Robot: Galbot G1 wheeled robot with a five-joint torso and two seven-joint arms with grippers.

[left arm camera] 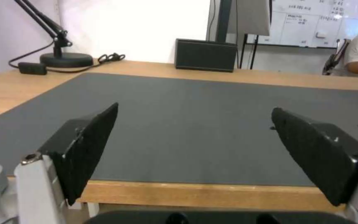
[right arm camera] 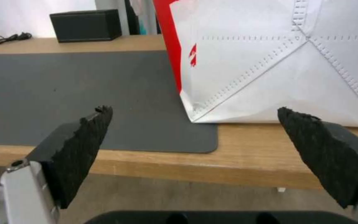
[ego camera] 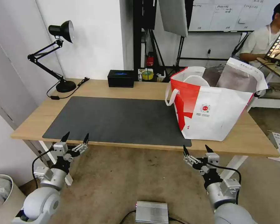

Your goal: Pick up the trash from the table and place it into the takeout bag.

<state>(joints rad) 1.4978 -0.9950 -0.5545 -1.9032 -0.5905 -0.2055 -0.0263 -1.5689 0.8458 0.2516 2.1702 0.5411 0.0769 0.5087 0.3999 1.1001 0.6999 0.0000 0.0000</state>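
Observation:
The takeout bag point(ego camera: 214, 112), white and red with a silver lining, stands open on the right part of the table point(ego camera: 93, 87), its base partly on the dark grey mat point(ego camera: 115, 119). The trash is out of view; the mat's surface is bare. My left gripper point(ego camera: 76, 136) hangs open in front of the table's near edge, below the mat's left corner, and faces the mat point(left arm camera: 187, 146) with nothing between its fingers. My right gripper point(ego camera: 195, 147) is open too, just before the near edge, under the bag's front corner point(right arm camera: 278, 62).
A black desk lamp point(ego camera: 60, 56) stands at the table's back left with its cable. A black tissue box point(ego camera: 120, 78) sits at the back middle. On the floor lie a silver box point(ego camera: 151, 212) between my arms and a white bin point(ego camera: 0, 189) at the left.

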